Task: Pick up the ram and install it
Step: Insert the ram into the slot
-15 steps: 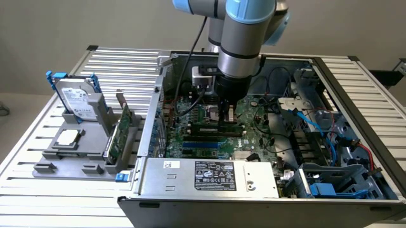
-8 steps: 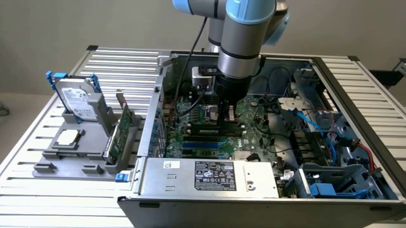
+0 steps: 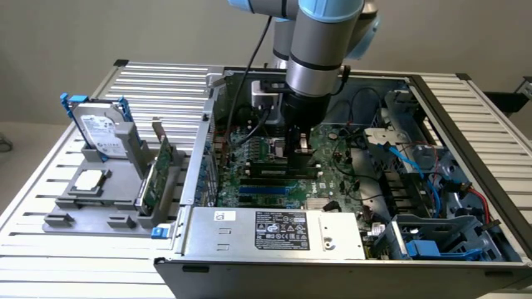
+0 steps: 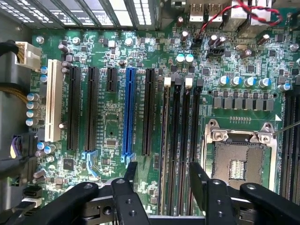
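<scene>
1. To the exterior view's left of the open computer case (image 3: 332, 274), a grey holder (image 3: 83, 208) sits on the slatted bench (image 3: 149, 81). It carries a hard drive (image 3: 101, 132) upright in a blue bracket. A broad green expansion card (image 3: 158, 174) stands on edge just beside the case wall. The drive's label has print that we cannot read.
2. Inside the case the motherboard (image 3: 337, 177) lies flat, and the arm reaches down into the case from above.
3. The pincer (image 3: 301, 161) hangs low over the memory slots near the middle of the case. In the wrist view its black fingers (image 4: 131, 172) stand spread, with nothing pinched between them.
4. The ram (image 4: 165, 136) looks to us like the slim stick standing edge-on in the slot under the gap between the fingers. That slot lies between the blue slot (image 4: 128, 110) and the processor socket (image 4: 239, 164).
5. Our judgement is that the pick-up and carry are done and the stick is placed in a slot. We cannot tell whether it is pressed fully home or whether the end latches have closed, so that part stays open.
6. The power supply (image 3: 341, 242) lies along the case edge nearest the exterior camera. It bears a black label (image 3: 283, 230) with logos and lines of print, too small to read. We make out a Dell logo on the board, but most of the board's other markings are unreadable.
7. At the case's end on the exterior view's right, we note blue cables (image 3: 400, 157) and a drive cage (image 3: 432, 240).
</scene>
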You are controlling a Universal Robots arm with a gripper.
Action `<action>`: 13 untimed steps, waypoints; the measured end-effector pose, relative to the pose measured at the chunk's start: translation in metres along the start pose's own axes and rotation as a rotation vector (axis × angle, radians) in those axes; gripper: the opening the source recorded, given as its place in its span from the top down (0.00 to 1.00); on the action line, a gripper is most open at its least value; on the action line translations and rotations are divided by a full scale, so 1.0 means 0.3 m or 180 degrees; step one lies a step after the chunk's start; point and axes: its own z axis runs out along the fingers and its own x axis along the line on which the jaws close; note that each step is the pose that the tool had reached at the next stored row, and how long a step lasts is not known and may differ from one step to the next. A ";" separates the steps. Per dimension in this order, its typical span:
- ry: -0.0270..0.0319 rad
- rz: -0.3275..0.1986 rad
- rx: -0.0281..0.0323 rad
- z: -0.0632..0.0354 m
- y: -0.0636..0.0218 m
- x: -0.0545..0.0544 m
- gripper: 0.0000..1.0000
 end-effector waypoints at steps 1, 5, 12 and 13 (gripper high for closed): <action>0.0000 0.0000 -0.0003 -0.010 0.001 0.001 0.43; -0.0002 0.0000 -0.0006 -0.065 0.005 0.005 0.43; -0.0005 0.0000 -0.0008 -0.114 0.008 0.008 0.64; -0.0005 0.0000 -0.0008 -0.114 0.008 0.008 0.70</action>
